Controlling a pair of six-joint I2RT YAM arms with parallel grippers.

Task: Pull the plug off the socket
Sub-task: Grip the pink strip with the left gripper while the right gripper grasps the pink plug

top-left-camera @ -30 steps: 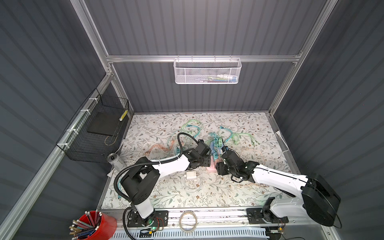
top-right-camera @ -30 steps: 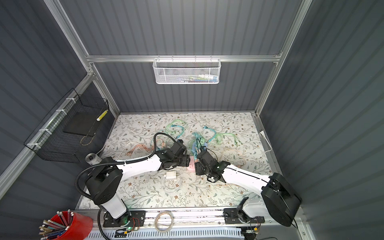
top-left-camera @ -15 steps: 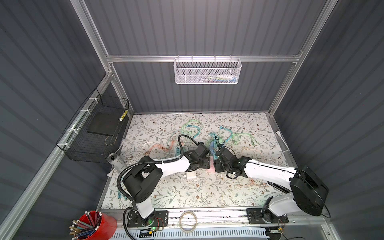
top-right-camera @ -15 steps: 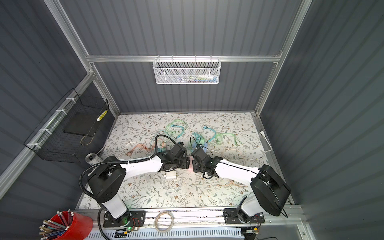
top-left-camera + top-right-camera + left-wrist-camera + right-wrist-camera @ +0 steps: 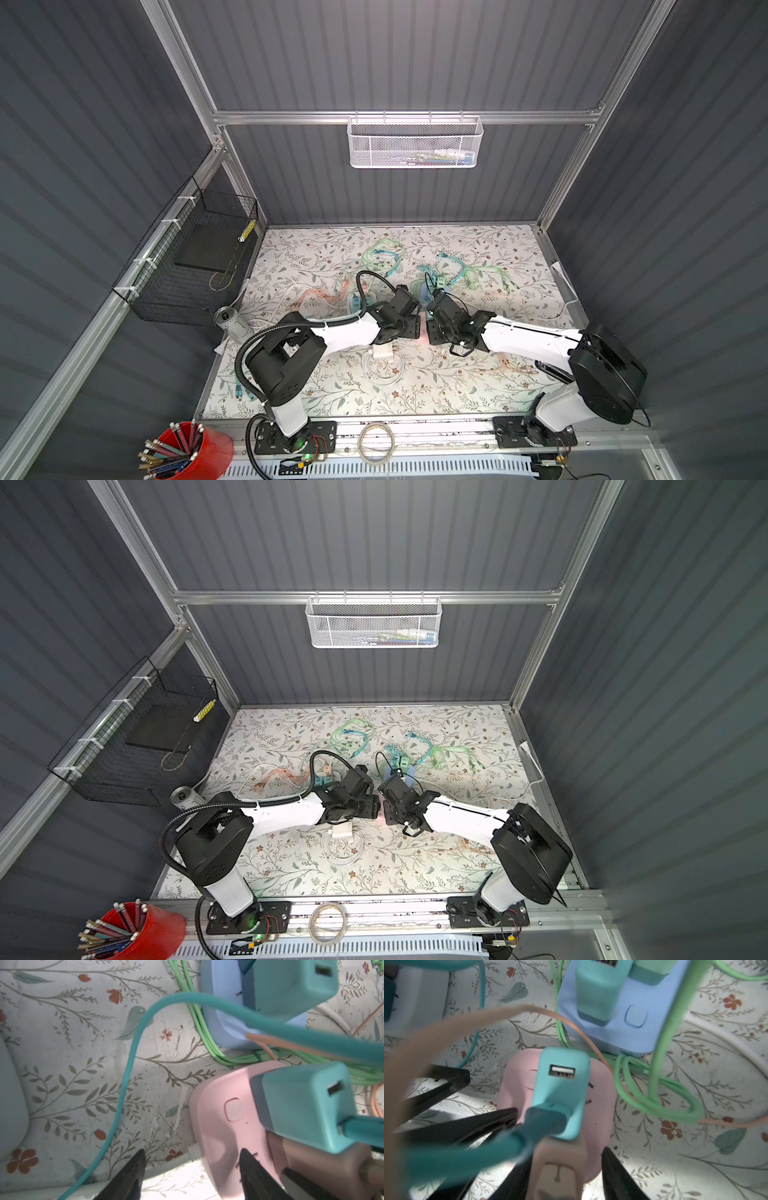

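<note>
Pink socket (image 5: pixel 512 1097) sits central on the counter (image 5: pixel 457 395), between both arms. Right end effector (image 5: pixel 566 1152) straddles the tan plug (image 5: pixel 560 1167) seated in it, jaws apart, gap visible on one side. Teal plug (image 5: pixel 560 1095) just beyond, same socket. Left end effector (image 5: pixel 192 1150) jaws apart at the socket's cord end, one finger over its edge. Blue socket (image 5: pixel 643 1043) and green cables (image 5: pixel 654 1095) crowd the far side. T-like mark on tan plug.
</note>
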